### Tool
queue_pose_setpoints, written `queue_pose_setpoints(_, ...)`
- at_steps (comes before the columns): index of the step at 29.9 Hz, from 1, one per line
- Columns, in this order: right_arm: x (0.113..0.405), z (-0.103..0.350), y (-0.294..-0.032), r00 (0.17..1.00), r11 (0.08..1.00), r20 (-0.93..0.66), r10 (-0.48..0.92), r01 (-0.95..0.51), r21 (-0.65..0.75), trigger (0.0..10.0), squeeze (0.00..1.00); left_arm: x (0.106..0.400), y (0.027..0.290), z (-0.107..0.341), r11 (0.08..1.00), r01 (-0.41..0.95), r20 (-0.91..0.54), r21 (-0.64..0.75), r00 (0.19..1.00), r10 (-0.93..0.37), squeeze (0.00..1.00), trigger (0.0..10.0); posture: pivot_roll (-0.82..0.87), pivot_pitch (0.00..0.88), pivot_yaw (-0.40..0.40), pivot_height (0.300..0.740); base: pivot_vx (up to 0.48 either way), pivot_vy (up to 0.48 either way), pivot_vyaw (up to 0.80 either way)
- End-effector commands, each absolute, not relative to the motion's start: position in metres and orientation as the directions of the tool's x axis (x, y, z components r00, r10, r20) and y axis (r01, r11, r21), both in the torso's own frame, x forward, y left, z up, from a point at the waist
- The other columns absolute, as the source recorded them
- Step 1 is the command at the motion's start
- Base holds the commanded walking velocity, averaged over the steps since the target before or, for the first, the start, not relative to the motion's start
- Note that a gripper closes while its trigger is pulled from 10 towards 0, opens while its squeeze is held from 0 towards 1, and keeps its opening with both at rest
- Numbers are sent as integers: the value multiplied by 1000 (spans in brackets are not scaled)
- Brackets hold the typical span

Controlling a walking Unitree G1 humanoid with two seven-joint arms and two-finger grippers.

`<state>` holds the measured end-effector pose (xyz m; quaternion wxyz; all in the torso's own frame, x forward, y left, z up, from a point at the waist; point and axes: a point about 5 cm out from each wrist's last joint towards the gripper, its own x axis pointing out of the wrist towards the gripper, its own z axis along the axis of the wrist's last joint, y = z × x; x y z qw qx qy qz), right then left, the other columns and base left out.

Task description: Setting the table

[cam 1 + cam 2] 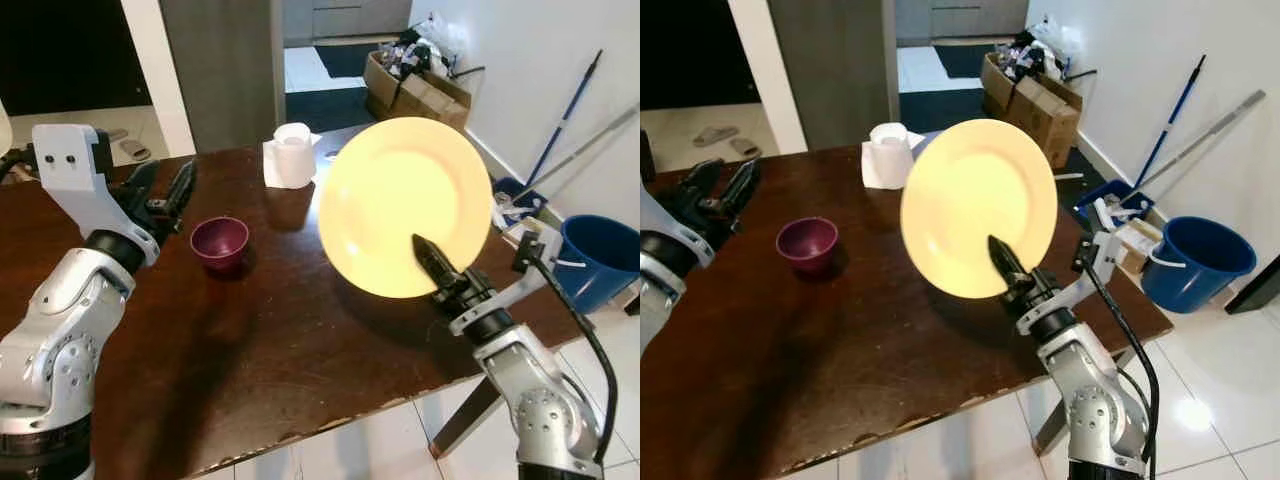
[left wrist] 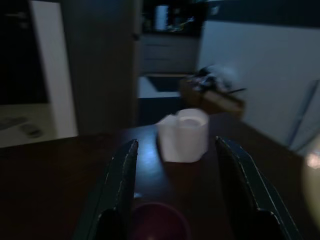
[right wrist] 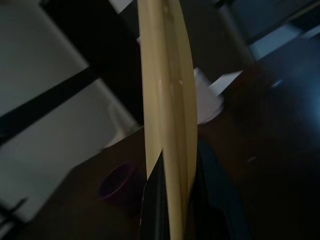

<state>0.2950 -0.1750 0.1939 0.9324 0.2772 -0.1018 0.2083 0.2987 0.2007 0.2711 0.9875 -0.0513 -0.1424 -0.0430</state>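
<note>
A pale yellow plate (image 1: 400,200) stands on edge in the air above the right side of the dark wooden table (image 1: 250,340), face toward me. My right gripper (image 1: 432,262) is shut on its lower rim, and the right wrist view sees the plate (image 3: 167,120) edge-on between the fingers. A small maroon bowl (image 1: 220,243) sits on the table left of the plate. My left gripper (image 1: 165,190) hovers open just left of the bowl, somewhat above it. In the left wrist view the bowl (image 2: 157,222) lies below the spread fingers (image 2: 120,185).
A white paper roll (image 1: 291,155) stands at the table's far edge. A blue bucket (image 1: 600,260), mop handles (image 1: 565,115) and cardboard boxes (image 1: 415,85) sit by the right wall. The table's chipped front edge (image 1: 330,425) is near my body.
</note>
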Motion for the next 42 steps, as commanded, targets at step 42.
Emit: queue_pose_setpoints(42, 290, 204, -158, 892, 777, 303, 335, -444, 446, 10000, 0, 315, 152, 216, 997, 81, 165, -17, 983, -77, 0, 10000, -100, 0, 72, 740, 0, 0, -204)
